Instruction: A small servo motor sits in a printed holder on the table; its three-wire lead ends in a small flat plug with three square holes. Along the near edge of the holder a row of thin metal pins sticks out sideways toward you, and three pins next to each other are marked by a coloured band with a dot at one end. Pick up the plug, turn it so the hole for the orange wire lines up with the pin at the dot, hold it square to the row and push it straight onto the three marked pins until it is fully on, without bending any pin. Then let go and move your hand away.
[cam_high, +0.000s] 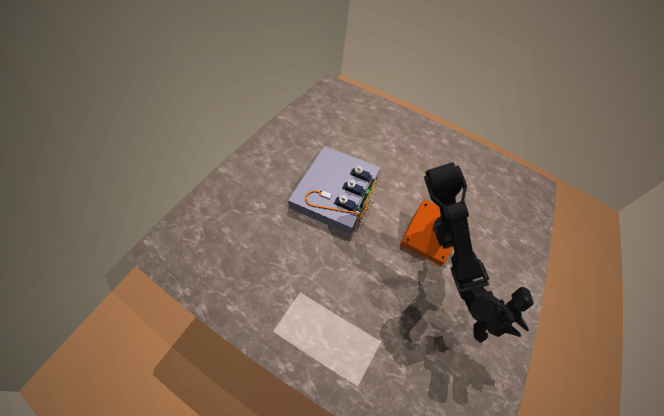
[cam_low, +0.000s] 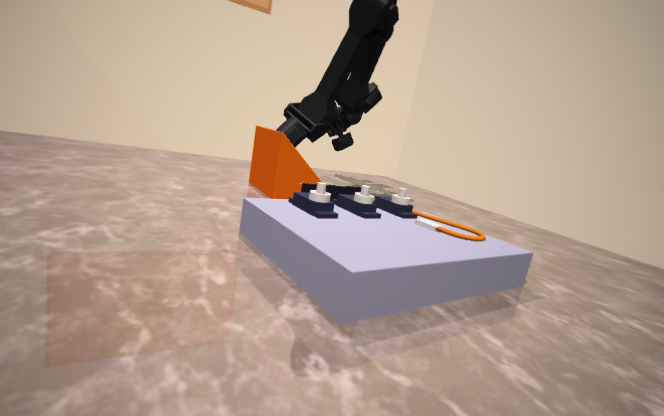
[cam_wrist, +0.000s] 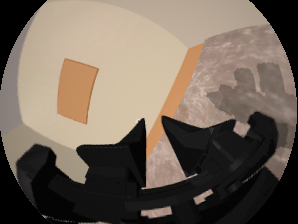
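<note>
The white plug (cam_high: 325, 194) (cam_low: 426, 224) lies on top of the pale lilac holder (cam_high: 320, 167) (cam_low: 380, 297). Its orange lead (cam_high: 320, 206) (cam_low: 483, 236) makes a loop and runs to the pin-side edge. Three dark servos with white hubs stand on the holder. Thin yellowish pins (cam_high: 373, 188) stick out along that edge, near a small green mark (cam_high: 368, 191) (cam_low: 340, 186); the dot cannot be made out. My gripper (cam_high: 523, 333) (cam_wrist: 153, 119) is partly open and empty, raised over the table's right side, far from the plug. The plug's holes are too small to see.
The orange block (cam_high: 420, 230) (cam_low: 265, 160) stands between the holder and my arm, supporting the arm's base. A pale rectangle (cam_high: 327, 337) is on the marbled table (cam_high: 225, 240). The table's edge is near my gripper on the right.
</note>
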